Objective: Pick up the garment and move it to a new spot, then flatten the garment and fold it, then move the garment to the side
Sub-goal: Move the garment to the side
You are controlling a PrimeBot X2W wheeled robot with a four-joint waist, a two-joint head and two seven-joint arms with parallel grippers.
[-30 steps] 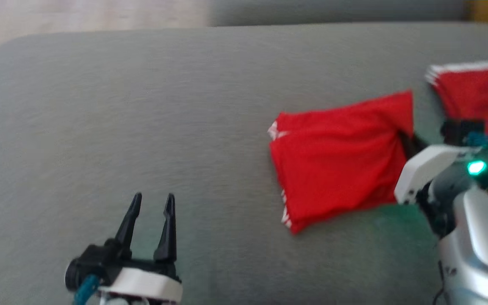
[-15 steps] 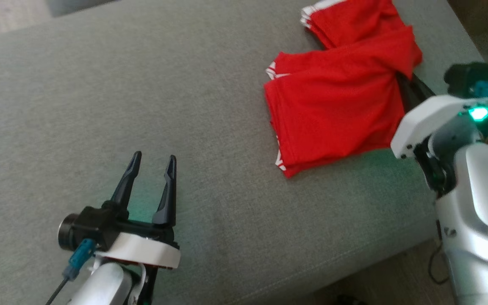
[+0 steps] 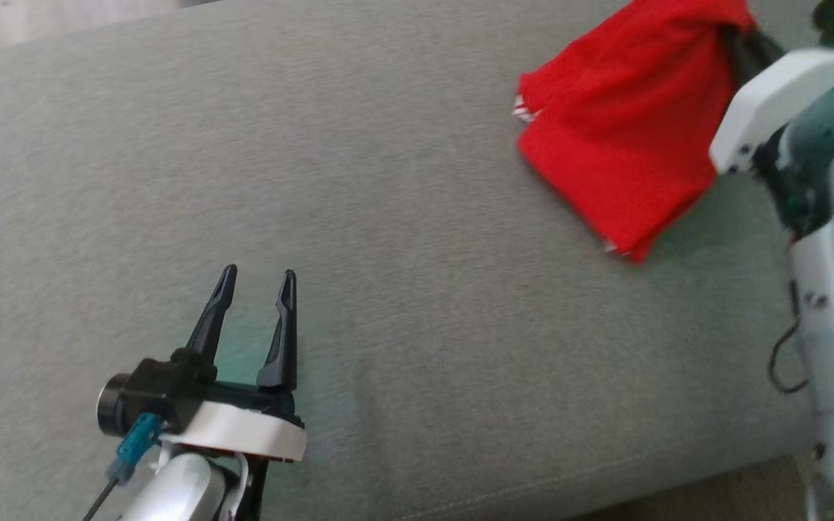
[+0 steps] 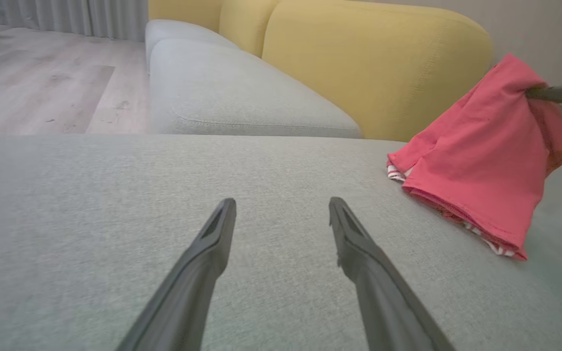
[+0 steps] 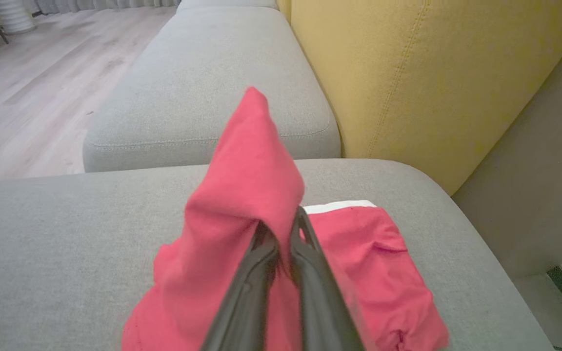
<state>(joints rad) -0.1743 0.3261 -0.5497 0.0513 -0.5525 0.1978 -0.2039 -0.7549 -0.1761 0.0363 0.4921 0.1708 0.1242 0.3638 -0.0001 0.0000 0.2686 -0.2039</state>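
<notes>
– Red cloth in the right hand (image 5: 282,224)?
– Yes. Its two dark fingers are pressed together on a bunched upper corner of the garment (image 5: 242,195), and a peak of fabric stands up past the fingertips.
– Which way does it hang?
– From the head camera, the garment (image 3: 627,130) has its long axis sloping from the pinch down toward the grey seat cushion (image 3: 388,181), with the white-striped hem at the low end. From the left wrist it drapes like a tent off one finger. I cannot tell whether the hem touches the cushion.
– Where over the cushion?
– Above its far right part, toward the robot's right end.
– Anything else out there?
– A second red piece (image 5: 373,258) with a white band lies flat on the cushion, just beside the right fingers. A yellow backrest (image 5: 408,73) rises behind the cushion.
– And the left hand (image 3: 258,273)?
– Fingers spread, low over the cushion's near left part, pointing toward its far edge and well apart from the garment.
</notes>
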